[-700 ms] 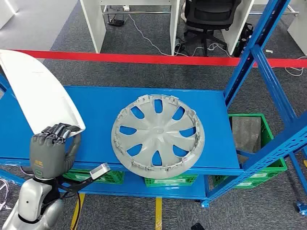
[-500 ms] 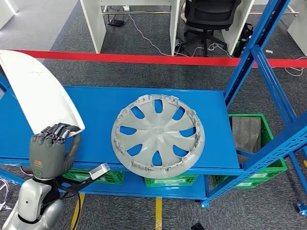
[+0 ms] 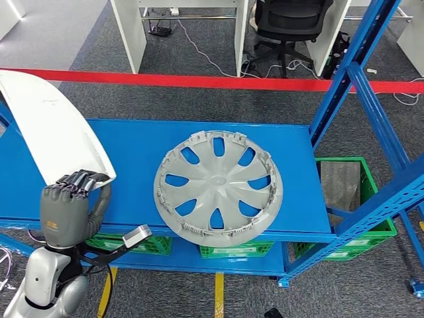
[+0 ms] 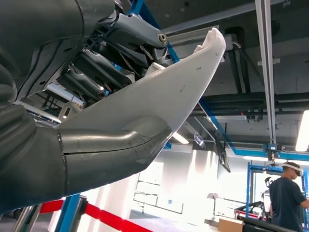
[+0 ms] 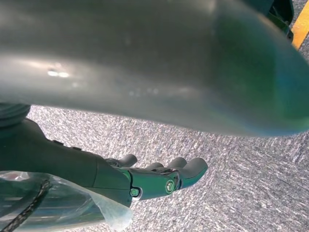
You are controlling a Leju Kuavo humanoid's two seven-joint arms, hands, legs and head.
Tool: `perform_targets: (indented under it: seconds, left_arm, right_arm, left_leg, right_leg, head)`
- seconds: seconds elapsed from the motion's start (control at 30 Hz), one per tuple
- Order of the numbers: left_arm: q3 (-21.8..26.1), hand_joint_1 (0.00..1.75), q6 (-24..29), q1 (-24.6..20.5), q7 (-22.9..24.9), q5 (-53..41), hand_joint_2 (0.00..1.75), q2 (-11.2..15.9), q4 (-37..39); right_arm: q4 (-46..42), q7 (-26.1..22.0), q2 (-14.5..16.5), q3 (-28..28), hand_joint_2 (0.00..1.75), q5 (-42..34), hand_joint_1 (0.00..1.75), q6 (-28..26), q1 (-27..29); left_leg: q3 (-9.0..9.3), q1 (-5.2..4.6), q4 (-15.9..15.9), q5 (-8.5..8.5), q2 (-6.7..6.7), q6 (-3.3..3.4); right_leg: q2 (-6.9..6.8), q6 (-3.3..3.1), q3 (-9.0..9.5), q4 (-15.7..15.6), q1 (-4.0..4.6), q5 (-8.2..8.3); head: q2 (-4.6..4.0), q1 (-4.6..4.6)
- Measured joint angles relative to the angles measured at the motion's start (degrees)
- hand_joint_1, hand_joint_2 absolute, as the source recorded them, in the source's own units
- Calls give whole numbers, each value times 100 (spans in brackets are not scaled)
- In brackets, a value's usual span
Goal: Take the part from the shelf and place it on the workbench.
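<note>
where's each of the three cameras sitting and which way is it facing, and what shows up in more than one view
Head view: high on the body, facing forward and down at the blue shelf, the grey wheel cover and the white panel; the left hand grips the panel's near edge.
Left wrist view: behind the left hand, facing upward toward ceiling beams, along the white panel; a person stands far off.
Right wrist view: on the hanging right arm, facing down at grey carpet; the right hand holds nothing.
Shared: head and left wrist views both show the panel and left hand.

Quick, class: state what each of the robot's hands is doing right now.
Left hand: grips the near edge of the white panel.
Right hand: holds nothing, fingers extended over the floor.
</note>
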Motion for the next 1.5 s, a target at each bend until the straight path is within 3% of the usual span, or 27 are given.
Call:
perform_targets:
  seconds: [0.37,0.73,0.9,0.97,1.03,1.1,1.13,1.17,1.2,1.23,1.27,1.33,1.43,1.5]
  left_arm:
    - [-27,175,-34,4,-42,499,175,19,60]
    - [11,175,-69,233,31,712,175,207,72]
    - [94,175,-70,380,30,766,175,291,72]
    - [125,175,-70,428,27,772,175,312,69]
    - [152,175,-70,458,19,776,175,317,68]
    - [170,175,-77,499,4,778,175,317,68]
    - [178,175,-87,525,-5,780,175,317,68]
    - [187,175,-103,549,-16,781,175,317,68]
    - [196,175,-119,566,-28,783,175,316,68]
    - [202,175,-135,575,-38,784,175,315,68]
    - [207,175,-147,580,-46,784,175,313,68]
    - [220,175,-166,579,-54,785,175,310,68]
    - [250,175,-177,585,-60,785,175,308,68]
    - [262,175,-177,593,-62,785,175,307,68]
  right_arm:
    - [0,-11,0,-2,0,-20,0,-2,3]
    - [17,28,67,-2,0,13,0,-68,2]
    - [23,44,120,0,0,38,0,-93,-1]
    - [24,44,134,0,0,45,0,-106,-5]
    - [25,48,139,0,0,48,0,-116,-8]
    - [29,57,140,0,0,48,0,-120,-2]
    - [32,62,140,0,0,48,0,-121,6]
    - [34,65,140,0,0,48,0,-122,15]
    - [36,67,140,0,0,48,0,-123,23]
    - [37,69,139,0,0,48,0,-124,26]
    - [37,69,139,0,0,47,0,-126,24]
    - [40,66,139,0,0,45,0,-128,12]
    - [48,60,141,0,0,40,0,-128,11]
    - [52,59,149,0,0,36,0,-128,11]
  left_leg:
    - [0,0,0,0,0,0]
    - [-5,-18,22,-16,0,18]
    - [-16,-37,52,-30,0,74]
    - [6,-15,-11,17,3,130]
    - [24,21,-89,66,8,184]
    - [11,24,-101,81,8,202]
    - [4,21,-97,83,6,205]
    - [1,18,-92,84,3,205]
    - [-1,18,-82,83,-3,204]
    - [-2,20,-68,81,-10,199]
    - [-5,23,-48,75,-17,188]
    - [-41,13,-1,76,-32,130]
    - [-105,7,33,144,-50,10]
    - [-160,18,120,45,-57,-62]
  right_leg:
    - [0,0,0,0,0,0]
    - [0,10,1,-6,-15,4]
    - [-3,73,13,-16,-34,14]
    - [8,118,6,-7,-32,-13]
    - [55,137,-135,281,-23,-244]
    - [106,148,-476,1015,-28,-613]
    - [117,155,-646,1373,-31,-725]
    - [123,161,-750,1579,-32,-726]
    - [124,163,-752,1560,-33,-609]
    - [124,161,-652,1322,-35,-403]
    - [127,153,-482,932,-38,-180]
    - [153,128,-161,299,-27,65]
    - [178,74,-102,104,-12,100]
    - [162,-21,-140,64,-32,160]
  head:
    - [0,0]
    - [0,-1]
    - [0,-2]
    - [0,-1]
    - [0,15]
    - [0,28]
    - [0,28]
    - [0,27]
    - [0,28]
    - [0,30]
    - [0,31]
    - [0,29]
    - [0,25]
    - [0,14]
